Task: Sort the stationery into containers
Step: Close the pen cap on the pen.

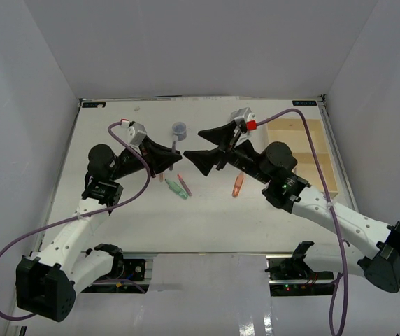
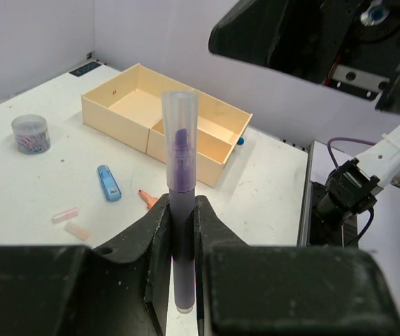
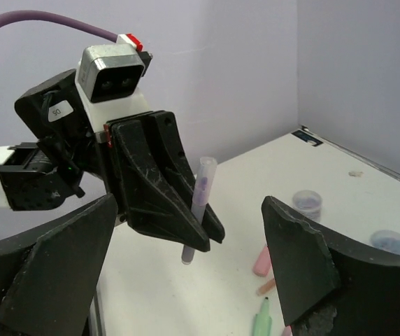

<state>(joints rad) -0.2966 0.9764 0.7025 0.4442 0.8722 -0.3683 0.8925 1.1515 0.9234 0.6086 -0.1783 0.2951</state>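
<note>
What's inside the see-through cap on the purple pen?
The darker tip of the purple pen shows through the cap. Lower down, the left gripper covers the sides of the barrel.

A white table (image 1: 207, 224) fills the middle of the top view, boxed in by plain pale grey walls: a back wall (image 1: 200, 42) across the top, and a left wall (image 1: 18, 105) and a right wall (image 1: 389, 98) slanting down the sides. The light is soft and even, leaving only faint shadows on the tabletop. A glossy white surface (image 1: 207, 308) runs along the bottom edge of the frame.
</note>
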